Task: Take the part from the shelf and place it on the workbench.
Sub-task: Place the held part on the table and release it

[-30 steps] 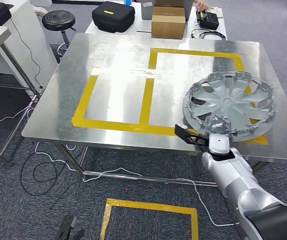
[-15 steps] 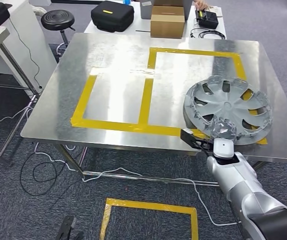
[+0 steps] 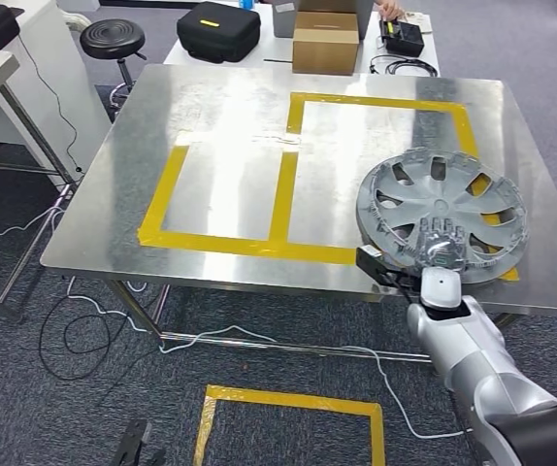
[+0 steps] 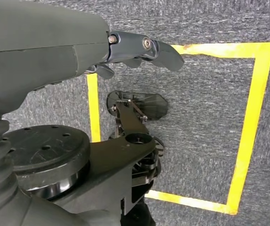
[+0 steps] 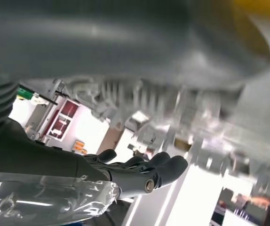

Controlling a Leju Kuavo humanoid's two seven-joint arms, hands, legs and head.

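Hubcap (image 3: 442, 214), the one silver part of the task, lies on the right side of the steel workbench (image 3: 224, 126) in the head view, at the near right corner of the right yellow-tape rectangle (image 3: 378, 175) and covering part of its tape. It is round, so it has no long axis; its face with the curved spokes and dark openings turns upward, and it looks flat or nearly flat on the metal top. Its near rim reaches close to the table's front edge at the lower right of the frame.

Right hand (image 3: 441, 248) comes up from the lower right on its silver arm and rests on the hubcap's near rim, its pale fingers laid over the top; whether they clamp the rim or only lie on it I cannot tell. In the right wrist view dark fingers (image 5: 151, 172) lie stretched out close together above the hubcap (image 5: 154, 94).

Left hand (image 4: 140, 52) hangs over grey carpet and a yellow tape square (image 4: 250, 132), fingers extended and holding nothing.

Two tape rectangles mark the workbench. Behind it, at the upper edge, stand one cardboard box (image 3: 325, 44), one black case (image 3: 218, 29) with a yellow label too small to read, and one black stool (image 3: 113, 41).
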